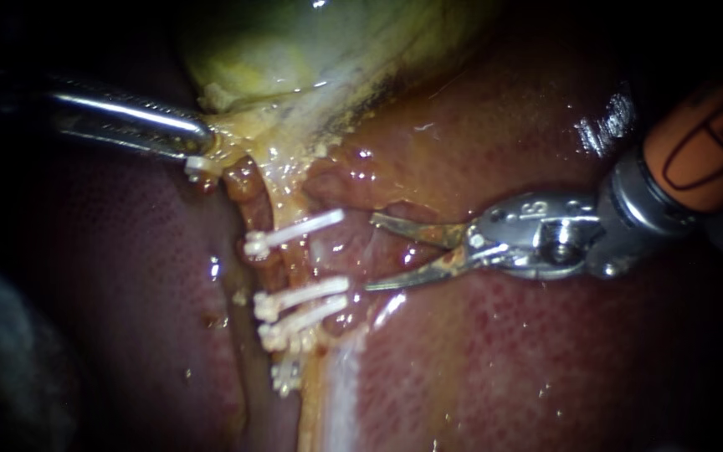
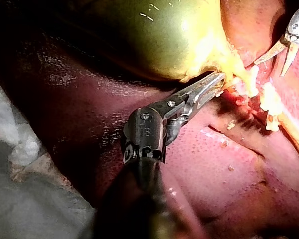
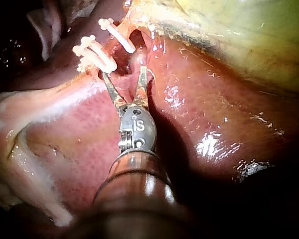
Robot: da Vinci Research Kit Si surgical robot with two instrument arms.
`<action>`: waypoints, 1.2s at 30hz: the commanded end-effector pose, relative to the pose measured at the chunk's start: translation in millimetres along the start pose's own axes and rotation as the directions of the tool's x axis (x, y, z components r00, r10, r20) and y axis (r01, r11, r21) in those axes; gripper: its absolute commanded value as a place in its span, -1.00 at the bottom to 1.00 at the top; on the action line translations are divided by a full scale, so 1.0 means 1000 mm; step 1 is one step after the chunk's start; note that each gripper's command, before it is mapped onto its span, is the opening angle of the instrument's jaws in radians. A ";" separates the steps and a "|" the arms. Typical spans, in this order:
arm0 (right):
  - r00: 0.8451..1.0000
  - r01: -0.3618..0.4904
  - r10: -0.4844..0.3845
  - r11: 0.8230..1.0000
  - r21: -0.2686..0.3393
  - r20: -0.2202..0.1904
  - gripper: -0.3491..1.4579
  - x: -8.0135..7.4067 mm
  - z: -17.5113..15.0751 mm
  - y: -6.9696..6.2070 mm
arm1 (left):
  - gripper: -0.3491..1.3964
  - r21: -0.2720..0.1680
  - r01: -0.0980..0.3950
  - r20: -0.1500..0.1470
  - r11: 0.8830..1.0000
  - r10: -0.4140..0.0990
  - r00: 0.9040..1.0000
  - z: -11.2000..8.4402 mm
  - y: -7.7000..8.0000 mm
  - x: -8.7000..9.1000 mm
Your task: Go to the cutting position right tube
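the right instrument (image 1: 370, 252) holds its blades spread just right of the clipped tube (image 1: 328, 251), between the upper clip (image 1: 303, 228) and the lower clips (image 1: 303, 295). closing off-line could nick a clip. the left instrument (image 1: 198, 157) pinches the gallbladder (image 1: 294, 42) at its neck.

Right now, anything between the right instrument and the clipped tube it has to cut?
Nothing visible. The right instrument, jaws open, faces the tube in the gap between the upper clip and two lower clips; the clips flank that path.

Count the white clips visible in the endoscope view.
3 clear: one clip level with the right instrument's upper jaw, two clips stacked just below. A white piece further down may be a fourth.
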 end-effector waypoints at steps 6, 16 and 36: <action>0.999 -0.022 0.023 0.998 0.058 -0.030 0.97 0.0011 0.0018 0.0001 | -1.00 0.000 0.000 0.000 1.000 0.000 1.000 0.0000 0.0000 0.0000; 0.998 -0.029 0.035 0.993 0.113 -0.045 0.94 0.0021 0.0054 0.0007 | -1.00 0.000 0.000 0.000 1.000 0.000 1.000 0.0001 0.0000 0.0000; 0.992 -0.049 0.073 0.976 0.212 -0.106 0.90 0.0041 0.0096 0.0010 | -1.00 0.004 0.000 -0.001 1.000 0.000 1.000 0.0003 0.0000 0.0000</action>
